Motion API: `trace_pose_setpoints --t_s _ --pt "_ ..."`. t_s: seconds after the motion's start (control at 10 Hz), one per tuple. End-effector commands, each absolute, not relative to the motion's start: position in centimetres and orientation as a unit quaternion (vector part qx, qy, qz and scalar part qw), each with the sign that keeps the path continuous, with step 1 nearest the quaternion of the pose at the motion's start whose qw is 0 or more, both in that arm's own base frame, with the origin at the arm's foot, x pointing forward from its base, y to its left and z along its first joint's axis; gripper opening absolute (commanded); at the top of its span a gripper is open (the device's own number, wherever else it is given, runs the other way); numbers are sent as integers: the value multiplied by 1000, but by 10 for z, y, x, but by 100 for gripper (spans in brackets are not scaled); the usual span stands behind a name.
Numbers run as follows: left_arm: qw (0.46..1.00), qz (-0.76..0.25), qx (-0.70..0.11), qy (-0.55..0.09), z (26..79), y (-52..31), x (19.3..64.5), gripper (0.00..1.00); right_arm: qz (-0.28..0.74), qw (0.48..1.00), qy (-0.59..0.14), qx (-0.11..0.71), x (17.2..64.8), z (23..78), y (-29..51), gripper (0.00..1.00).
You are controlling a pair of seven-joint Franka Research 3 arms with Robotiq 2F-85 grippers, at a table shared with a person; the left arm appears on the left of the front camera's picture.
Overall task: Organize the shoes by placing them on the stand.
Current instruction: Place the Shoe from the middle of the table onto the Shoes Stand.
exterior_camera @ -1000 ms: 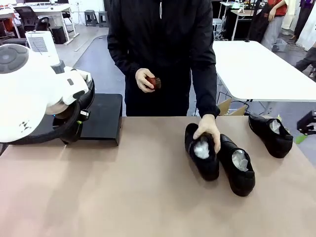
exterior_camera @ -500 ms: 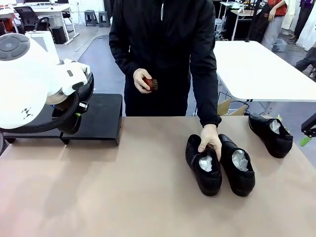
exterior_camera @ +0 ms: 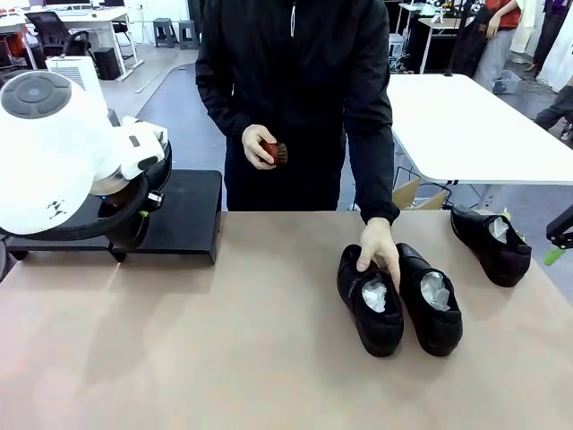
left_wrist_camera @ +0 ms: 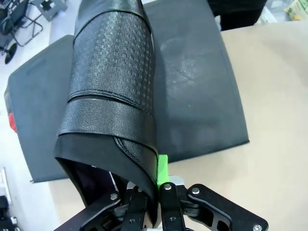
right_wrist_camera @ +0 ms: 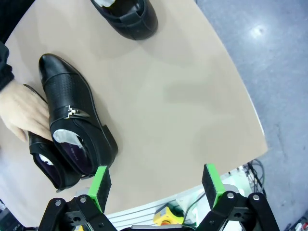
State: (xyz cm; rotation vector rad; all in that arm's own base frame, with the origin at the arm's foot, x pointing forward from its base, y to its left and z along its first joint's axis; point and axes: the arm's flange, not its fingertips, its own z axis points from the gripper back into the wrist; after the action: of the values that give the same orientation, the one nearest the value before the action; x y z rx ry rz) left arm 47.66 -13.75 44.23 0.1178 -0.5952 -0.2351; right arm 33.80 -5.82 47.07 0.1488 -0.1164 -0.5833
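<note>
Pinching a shoe (left_wrist_camera: 113, 72) by its rim, left gripper (left_wrist_camera: 156, 175) at centre left, above the stand (left_wrist_camera: 197, 96); right gripper (right_wrist_camera: 156, 187) wide. Might slip: thin hold.

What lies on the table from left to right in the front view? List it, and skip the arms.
stand → touched shoe, under the person's hand → neighbouring shoe → lone shoe
</note>
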Motion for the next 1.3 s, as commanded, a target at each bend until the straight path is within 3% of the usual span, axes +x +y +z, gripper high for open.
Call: trace_pose_setpoints --t_s 0.0,1.2 --pt "949 -96 68 -292 429 -150 510 0 -281 955 -60 73 338 471 -59 100" --pt "946 -77 96 -298 405 -141 535 0 -281 955 -60 73 338 471 -59 100"
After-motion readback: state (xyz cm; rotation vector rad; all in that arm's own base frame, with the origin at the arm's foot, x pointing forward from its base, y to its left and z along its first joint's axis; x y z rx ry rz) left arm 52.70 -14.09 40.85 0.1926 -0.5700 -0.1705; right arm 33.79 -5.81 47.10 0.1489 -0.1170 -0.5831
